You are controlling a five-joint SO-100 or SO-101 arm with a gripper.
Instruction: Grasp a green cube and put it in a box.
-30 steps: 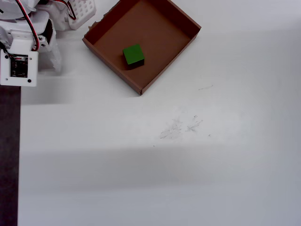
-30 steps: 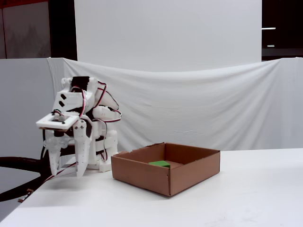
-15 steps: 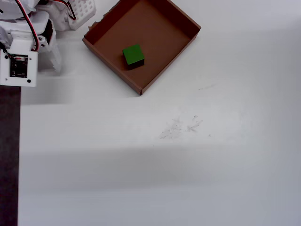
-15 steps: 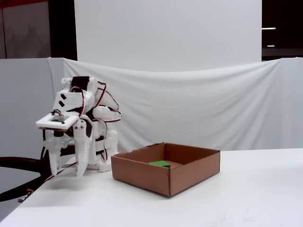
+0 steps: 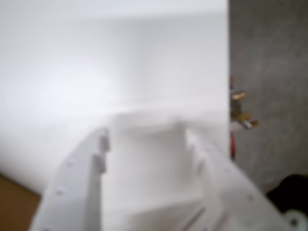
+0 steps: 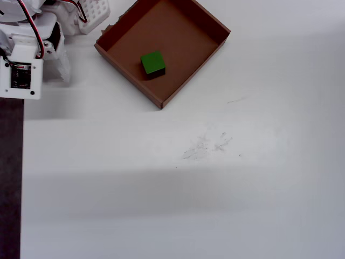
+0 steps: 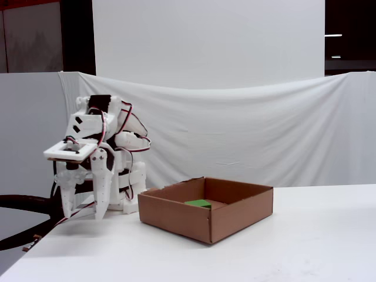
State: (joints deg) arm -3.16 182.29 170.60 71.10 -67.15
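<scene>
The green cube (image 6: 152, 62) lies on the floor of the brown box (image 6: 178, 29) at the top of the overhead view. In the fixed view only the cube's top (image 7: 198, 203) shows over the box's front wall (image 7: 176, 218). My white gripper (image 7: 81, 215) hangs folded by the arm's base, left of the box and well apart from it, pointing down at the table. It is open, with nothing between its fingers. The blurred wrist view shows the gripper (image 5: 147, 137) with bare white table between the two fingers (image 5: 79, 178).
The table's left edge and dark floor (image 6: 11, 178) lie just beside the arm. A brown patch (image 5: 12, 204) sits at the wrist view's lower left. Faint scuff marks (image 6: 207, 144) mark the white table's middle. A white cloth (image 7: 247, 129) hangs behind.
</scene>
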